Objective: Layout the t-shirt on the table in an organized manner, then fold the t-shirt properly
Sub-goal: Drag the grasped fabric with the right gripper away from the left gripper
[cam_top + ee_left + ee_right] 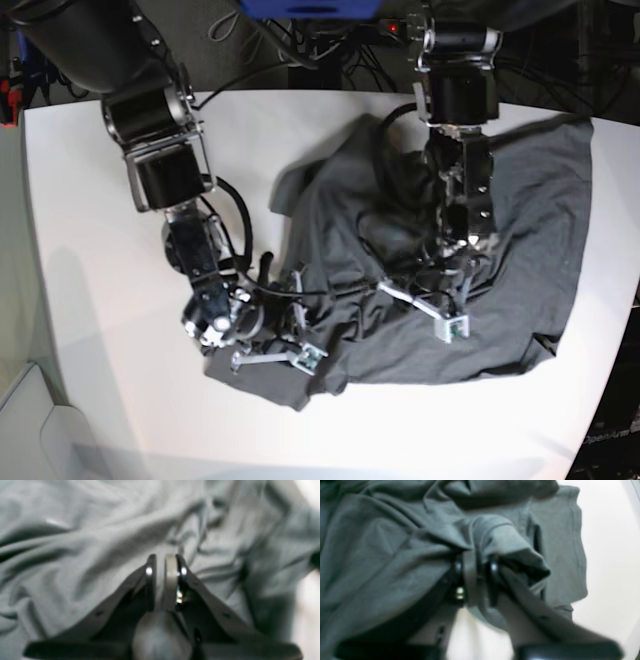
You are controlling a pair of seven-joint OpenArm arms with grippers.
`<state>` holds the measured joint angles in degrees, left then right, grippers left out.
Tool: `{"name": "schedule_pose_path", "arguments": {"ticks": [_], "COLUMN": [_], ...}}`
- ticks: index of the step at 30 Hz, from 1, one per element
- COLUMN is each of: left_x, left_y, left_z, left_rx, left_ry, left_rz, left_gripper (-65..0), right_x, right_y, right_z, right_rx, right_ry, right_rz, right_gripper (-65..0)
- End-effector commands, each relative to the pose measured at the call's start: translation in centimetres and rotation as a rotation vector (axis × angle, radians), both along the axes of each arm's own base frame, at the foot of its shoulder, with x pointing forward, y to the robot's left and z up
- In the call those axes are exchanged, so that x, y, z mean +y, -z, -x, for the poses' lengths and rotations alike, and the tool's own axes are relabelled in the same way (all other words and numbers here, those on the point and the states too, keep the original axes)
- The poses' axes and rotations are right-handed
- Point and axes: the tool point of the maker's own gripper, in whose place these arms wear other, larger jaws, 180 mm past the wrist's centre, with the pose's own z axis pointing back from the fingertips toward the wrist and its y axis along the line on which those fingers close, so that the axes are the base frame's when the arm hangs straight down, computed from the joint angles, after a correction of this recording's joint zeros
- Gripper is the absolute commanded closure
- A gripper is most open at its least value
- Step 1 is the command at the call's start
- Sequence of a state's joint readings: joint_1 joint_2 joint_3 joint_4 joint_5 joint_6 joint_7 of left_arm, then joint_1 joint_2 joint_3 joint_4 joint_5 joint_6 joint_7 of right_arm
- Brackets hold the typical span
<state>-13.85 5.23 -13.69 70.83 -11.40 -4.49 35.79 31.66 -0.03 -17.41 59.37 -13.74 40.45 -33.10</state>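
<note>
Both arms reach down: left gripper (163,562) pinched shut over the crumpled t-shirt (520,220), right gripper (475,567) clamps a fold; the shirt's length runs left-right on the table (90,400).

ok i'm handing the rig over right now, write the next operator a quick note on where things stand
Left gripper: shut, down on a wrinkled part of the t-shirt; whether it pinches cloth I cannot tell.
Right gripper: a fold of the shirt's edge lies between its fingers, jaws only a little apart; whether the grip holds is unclear.
T-shirt: on the table, bunched and creased in the middle, the side by the left arm spread flatter, the edge by the right gripper rumpled.
Done: shirt partly spread.
Left: flatten it out fully, then do all the folding.
</note>
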Motion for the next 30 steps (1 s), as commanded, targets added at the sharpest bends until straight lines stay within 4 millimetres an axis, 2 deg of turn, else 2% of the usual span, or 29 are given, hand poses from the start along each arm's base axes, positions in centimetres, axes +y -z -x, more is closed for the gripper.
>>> {"name": "schedule_pose_path", "arguments": {"ticks": [1, 4, 7, 11, 13, 15, 19, 23, 27, 30], "left_x": [1.0, 2.6, 5.5, 8.2, 9.2, 10.1, 10.5, 10.5, 10.4, 10.2], "left_y": [-2.1, -1.8, -0.3, 0.3, 0.2, 0.1, -0.1, 1.3, 2.9, 2.9], "left_z": [-1.4, -1.2, 0.0, 0.7, 0.8, 0.8, 0.8, 1.1, 1.6, 1.6], "left_rx": [-0.065, -0.057, -0.021, -0.002, -0.002, -0.003, -0.005, 0.03, 0.072, 0.072], "left_ry": [-0.03, -0.068, -0.106, -0.122, -0.127, -0.131, -0.133, -0.135, -0.136, -0.132], "left_rz": [0.011, 0.034, -0.002, -0.053, -0.074, -0.092, -0.102, -0.093, -0.084, -0.085], "left_gripper": [-6.3, -6.3, -6.3, -6.3, -6.3, -6.3, -6.3, -6.3, -6.3, -6.3], "right_x": [0.8, 1.0, 2.0, 2.9, 2.9, 2.4, -1.4, -4.8, -5.4, -4.9], "right_y": [-2.4, -2.7, -4.8, -8.6, -9.1, -8.3, -5.6, -2.9, -0.2, 0.6], "right_z": [-1.4, -1.5, -1.6, -0.5, 0.5, 2.0, 4.8, 8.3, 12.3, 14.4], "right_rx": [-0.06, -0.066, -0.12, -0.247, -0.272, -0.261, -0.193, -0.127, -0.047, -0.016], "right_ry": [-0.004, -0.005, -0.016, -0.036, -0.038, -0.028, 0.071, 0.178, 0.205, 0.201], "right_rz": [-0.035, -0.041, -0.063, -0.102, -0.114, -0.105, -0.066, -0.073, -0.07, -0.08], "right_gripper": [-17.0, -26.8, -32.9, -34.3, -34.4, -34.4, -34.1, -34.3, -34.3, -34.2]}}
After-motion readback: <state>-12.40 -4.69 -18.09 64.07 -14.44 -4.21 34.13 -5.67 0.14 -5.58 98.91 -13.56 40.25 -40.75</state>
